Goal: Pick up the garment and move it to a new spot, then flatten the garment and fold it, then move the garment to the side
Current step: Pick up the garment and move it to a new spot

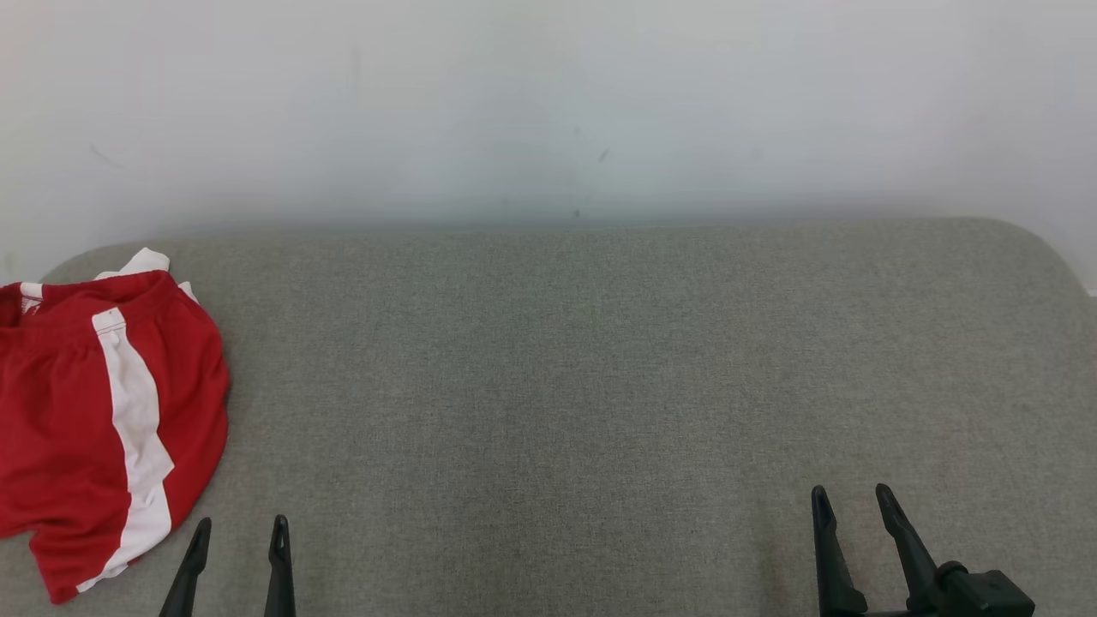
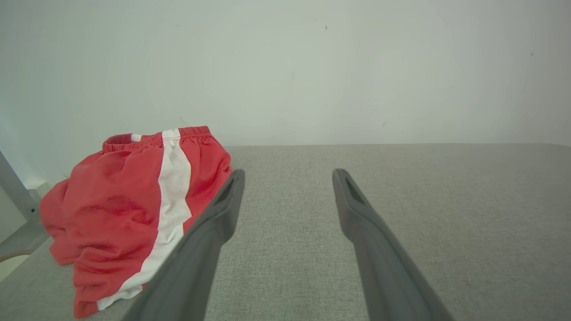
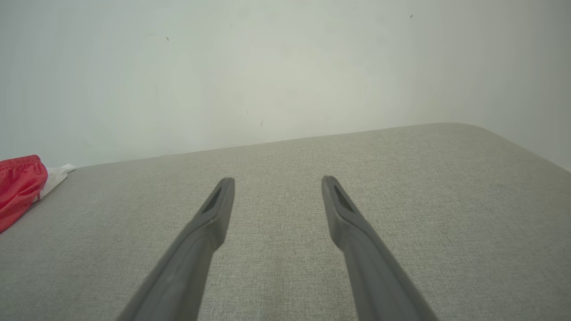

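The garment [image 1: 86, 420] is a pair of red shorts with a white side stripe, lying bunched at the far left of the grey fabric surface [image 1: 583, 386]. In the left wrist view the garment [image 2: 125, 214] sits to the left of my fingers, waistband away from me. My left gripper [image 1: 242, 524] stands open just right of the garment's lower edge, holding nothing. At the lower right my right gripper [image 1: 850, 494] is open and empty, far from the garment [image 3: 18, 187], which shows at the left edge of the right wrist view.
A pale wall [image 1: 548, 103] rises behind the grey surface. The surface's right corner [image 1: 1046, 248] is rounded. A grey metal frame piece [image 2: 18, 200] shows beyond the surface's left side in the left wrist view.
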